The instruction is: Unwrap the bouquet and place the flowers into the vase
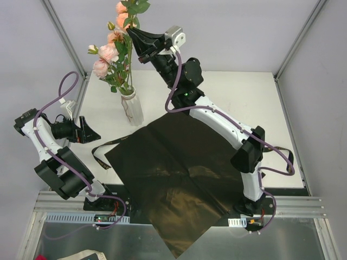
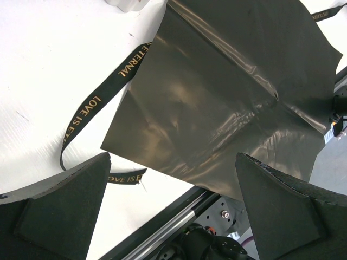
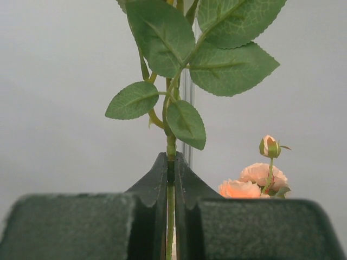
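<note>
Now the right gripper [image 1: 132, 32] is clamped on one green stem [image 3: 171, 146] of the flowers [image 1: 111, 54], high above the vase [image 1: 132, 108] they stand in. Left of the vase, the left gripper [image 1: 89, 131] hangs with jaws wide apart. The black wrap [image 1: 179, 179] lies flat just in front of the vase.

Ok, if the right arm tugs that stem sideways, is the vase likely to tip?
Probably yes. The vase looks small and narrow while the flowers stand tall and lean left, so it seems top-heavy. The right gripper is shut on a stem high up, giving a sideways tug leverage. The thin stem would likely bend first.
</note>
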